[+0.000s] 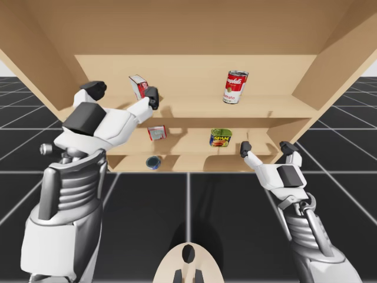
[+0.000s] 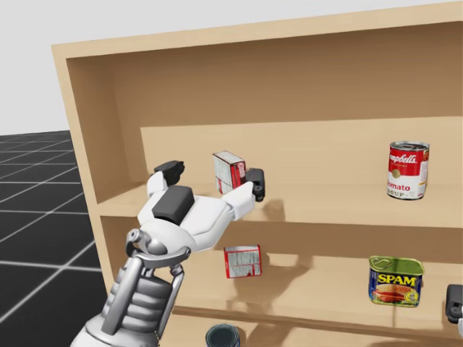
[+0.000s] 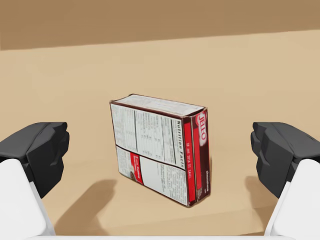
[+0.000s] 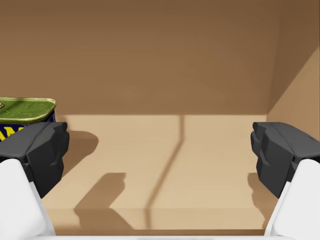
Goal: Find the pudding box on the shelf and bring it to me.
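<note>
Left wrist view: pudding box [image 3: 161,149] inside spread left hand [image 3: 160,152], untouched.

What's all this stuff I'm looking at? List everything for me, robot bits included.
shelf: one, light wood, three levels.
upper box: one, red and white, top level, left, upright.
tall can: one, red and white, top level, right.
lower box: one, red and white, middle level, left.
tin: one, blue and yellow, green lid, middle level, right.
dark can: one, dark blue, bottom level, left.
left gripper: one, white with black fingers, open either side of the upper box, not touching.
right gripper: one, same colours, open, before the middle level, beside the tin.
</note>
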Tool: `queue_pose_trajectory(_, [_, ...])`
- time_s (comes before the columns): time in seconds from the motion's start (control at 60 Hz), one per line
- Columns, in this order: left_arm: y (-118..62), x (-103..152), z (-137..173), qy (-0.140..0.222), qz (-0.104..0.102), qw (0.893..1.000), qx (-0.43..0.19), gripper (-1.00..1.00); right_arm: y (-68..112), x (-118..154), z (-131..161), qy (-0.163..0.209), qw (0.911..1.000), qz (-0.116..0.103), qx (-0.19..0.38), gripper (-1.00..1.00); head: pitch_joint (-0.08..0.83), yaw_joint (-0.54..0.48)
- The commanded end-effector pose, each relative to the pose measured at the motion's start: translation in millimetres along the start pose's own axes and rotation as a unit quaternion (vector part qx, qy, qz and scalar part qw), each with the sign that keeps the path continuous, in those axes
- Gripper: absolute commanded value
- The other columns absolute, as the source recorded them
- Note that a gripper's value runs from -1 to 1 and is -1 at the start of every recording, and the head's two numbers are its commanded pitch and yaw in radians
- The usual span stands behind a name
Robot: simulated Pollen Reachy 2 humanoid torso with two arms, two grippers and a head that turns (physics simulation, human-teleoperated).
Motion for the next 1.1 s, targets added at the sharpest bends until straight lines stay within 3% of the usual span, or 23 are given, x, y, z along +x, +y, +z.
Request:
queue_pose_trajectory(0.017, [-15.4, -5.2, -29.7, 0.133, 0.03, 0.99, 0.027, -1.0, 1.9, -1.0, 0.4, 0.002, 1.0, -0.007, -0.002, -1.0, 0.152, 0.24])
queue_pose_trajectory(0.217, [-21.2, -19.1, -64.7, 0.164, 0.047, 0.984, 0.057, -1.0, 0.5, -0.4, 0.5, 0.002, 1.0, -0.008, -0.004, -1.0, 0.158, 0.23])
queue_pose_trajectory(0.467, [-22.6, -33.3, -82.0, 0.198, 0.043, 0.976, 0.083, -1.0, 0.2, -1.2, 0.5, 0.005, 1.0, -0.008, -0.003, -1.0, 0.173, 0.24])
queue_pose_trajectory(0.5, [-23.1, -34.0, -81.9, 0.197, 0.042, 0.976, 0.085, -0.8, 0.1, -1.1, 0.6, 0.005, 0.9999, -0.009, -0.003, -1.0, 0.175, 0.24])
queue_pose_trajectory(0.517, [-23.3, -34.1, -81.8, 0.195, 0.042, 0.976, 0.088, -0.57, 0.1, -1.2, 0.6, 0.005, 0.9999, -0.009, -0.003, -1.0, 0.176, 0.24])
queue_pose_trajectory(0.533, [-23.1, -34.3, -81.8, 0.194, 0.045, 0.976, 0.088, -0.14, 0.2, -1.3, 0.5, 0.005, 1.0, -0.008, -0.003, -1.0, 0.177, 0.24])
queue_pose_trajectory(0.55, [-23.2, -34.0, -81.5, 0.195, 0.045, 0.976, 0.087, 0.63, 0.2, -1.3, 0.5, 0.005, 1.0, -0.008, -0.003, -1.0, 0.177, 0.24])
queue_pose_trajectory(0.567, [-23.4, -33.8, -81.3, 0.195, 0.046, 0.976, 0.086, 0.94, 0.4, -1.5, 0.4, 0.005, 1.0, -0.008, -0.002, -1.0, 0.178, 0.24])
queue_pose_trajectory(0.767, [-24.7, -28.9, -76.9, 0.186, 0.049, 0.978, 0.08, 1.0, 0.8, -2.3, 0.2, 0.007, 0.9999, -0.008, -0.001, -1.0, 0.186, 0.24])
queue_pose_trajectory(1.1, [-26.4, 2.7, -46.8, 0.131, 0.042, 0.988, 0.065, 1.0, 0.8, -1.7, 0.7, 0.007, 0.9999, -0.008, -0.001, -1.0, 0.189, 0.24])
